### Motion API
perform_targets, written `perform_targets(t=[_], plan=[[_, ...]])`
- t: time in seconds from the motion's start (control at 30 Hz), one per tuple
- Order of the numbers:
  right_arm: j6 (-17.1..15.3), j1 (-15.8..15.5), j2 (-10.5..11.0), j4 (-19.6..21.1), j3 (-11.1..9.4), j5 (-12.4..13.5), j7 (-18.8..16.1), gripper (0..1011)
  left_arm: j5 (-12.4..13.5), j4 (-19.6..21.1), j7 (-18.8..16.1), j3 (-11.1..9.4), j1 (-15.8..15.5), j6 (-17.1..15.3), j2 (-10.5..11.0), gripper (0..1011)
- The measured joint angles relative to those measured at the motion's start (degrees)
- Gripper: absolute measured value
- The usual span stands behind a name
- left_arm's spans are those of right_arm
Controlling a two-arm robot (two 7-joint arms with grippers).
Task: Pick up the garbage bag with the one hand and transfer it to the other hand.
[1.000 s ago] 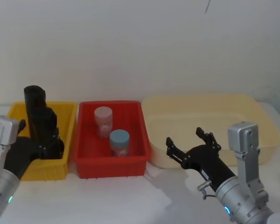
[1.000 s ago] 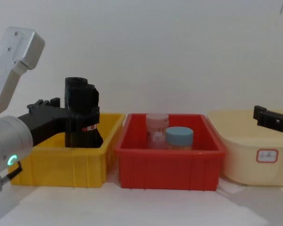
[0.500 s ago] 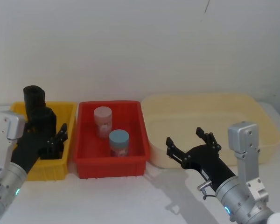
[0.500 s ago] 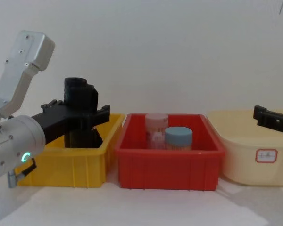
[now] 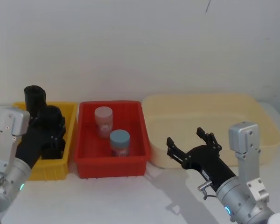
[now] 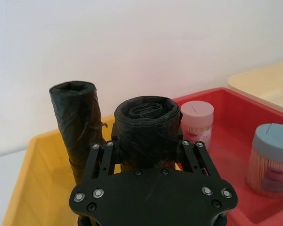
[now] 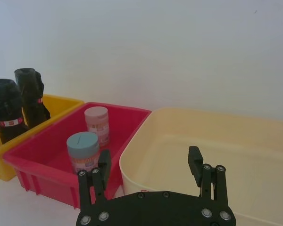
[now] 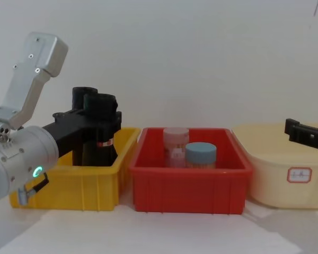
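A: Head view first. Where is the garbage bag?
B: Between the fingers of the left gripper, inside the yellow bin. The right gripper is well apart from it, fingers spread, holding nothing.
A: And the left wrist view?
B: The fingers are closing on the bag from both sides, so it is not clamped yet. Another black roll stands just beside them.
A: Chest view?
B: The gripper sits above the red-and-white label.
A: How will it feel?
B: Light, soft and a bit slippery, I think. Hold the firm round part, not the floppy flap.
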State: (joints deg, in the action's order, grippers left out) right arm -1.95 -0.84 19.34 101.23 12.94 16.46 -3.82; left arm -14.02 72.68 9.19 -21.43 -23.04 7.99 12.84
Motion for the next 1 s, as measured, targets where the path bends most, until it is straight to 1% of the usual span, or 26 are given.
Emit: perform_targets(t=[0.03,0.07,0.27,0.47,0.57,0.77,1.0], plan=[[0.0,0.0,0.0,0.0,0.0,0.0,0.0,1001,0.4,0.0,-0.3,0.0,-0.1,0.1,-0.2,599],[0.0,0.0,0.0,0.0,0.0,0.0,0.0,1001,0.5,0.0,-0.5,0.0,-0.2,0.2,-0.3,564],[0.0,0.0,0.0,0.0,0.0,0.0,0.0,1001,2.1,0.9,-1.8,0.0,-0.3,0.1,-0.6,516],[0.0,0.0,0.0,0.0,0.0,0.0,0.0,1001,3.8,3.8,-2.7,0.1,-0.6,-1.6,-0.1,484],[0.0,0.0,0.0,0.0,0.0,0.0,0.0,1001,4.2,5.1,-2.6,0.2,-0.9,-2.4,0.2,464],[0.0,0.0,0.0,0.0,0.0,0.0,0.0,1002,4.3,7.2,-1.1,0.2,-1.8,-3.4,0.8,433],[0.0,0.0,0.0,0.0,0.0,0.0,0.0,1001,3.4,8.6,2.8,-0.2,-3.4,-4.2,1.2,407]])
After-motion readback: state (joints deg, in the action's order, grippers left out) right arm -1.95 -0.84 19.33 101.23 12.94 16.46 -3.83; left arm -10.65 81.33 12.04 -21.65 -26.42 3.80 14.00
